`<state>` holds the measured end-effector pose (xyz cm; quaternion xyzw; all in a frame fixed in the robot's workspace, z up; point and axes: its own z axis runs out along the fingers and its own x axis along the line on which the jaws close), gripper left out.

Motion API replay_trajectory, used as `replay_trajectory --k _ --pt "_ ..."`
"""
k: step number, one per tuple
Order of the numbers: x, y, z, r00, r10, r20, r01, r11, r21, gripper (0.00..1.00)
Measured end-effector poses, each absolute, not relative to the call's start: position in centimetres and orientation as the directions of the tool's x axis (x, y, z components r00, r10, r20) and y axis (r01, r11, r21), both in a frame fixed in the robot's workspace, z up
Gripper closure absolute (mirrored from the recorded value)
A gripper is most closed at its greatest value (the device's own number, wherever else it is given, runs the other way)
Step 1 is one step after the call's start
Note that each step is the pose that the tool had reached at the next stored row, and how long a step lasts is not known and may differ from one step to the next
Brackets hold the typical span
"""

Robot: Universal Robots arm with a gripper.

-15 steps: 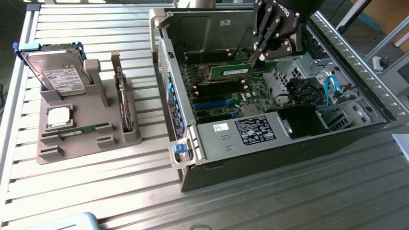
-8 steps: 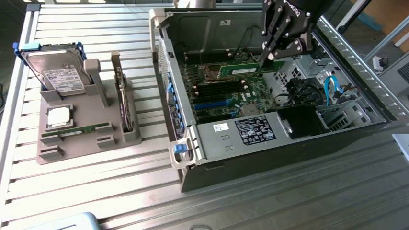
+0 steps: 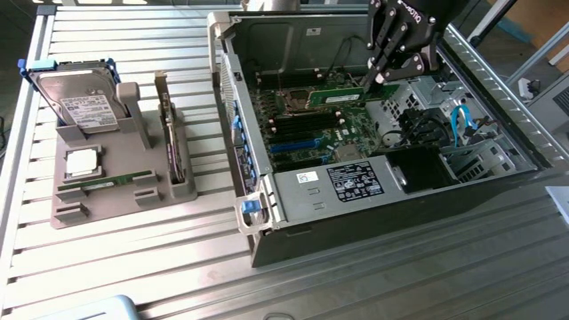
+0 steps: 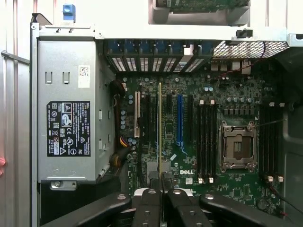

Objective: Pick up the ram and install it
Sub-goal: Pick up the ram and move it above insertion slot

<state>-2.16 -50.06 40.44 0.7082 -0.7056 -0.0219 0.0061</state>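
My gripper (image 3: 374, 77) is shut on the ram (image 3: 342, 97), a long thin green stick. It hangs inside the open computer case (image 3: 233, 73), well above the motherboard (image 3: 311, 137) and over the expansion slots. In the wrist view the ram (image 4: 160, 127) shows edge-on as a thin line running out from between my fingertips (image 4: 163, 189). Black memory slots (image 4: 206, 142) lie empty on either side of the socket (image 4: 238, 144). The ram is not seated in any slot.
A grey holder (image 3: 111, 200) at the exterior view's left carries a hard drive (image 3: 80, 100), a silver processor chip (image 3: 82, 162), a tall card with a metal bracket (image 3: 169, 133) and another thin green stick (image 3: 120, 180). The power supply (image 3: 347, 180) and blue cables (image 3: 460, 123) crowd the case.
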Motion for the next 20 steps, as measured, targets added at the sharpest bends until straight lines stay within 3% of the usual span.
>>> replay_trajectory --k 20 --pt "-2.15 -50.06 40.44 0.014 -1.000 -0.022 -1.000 -0.014 0.022 0.88"
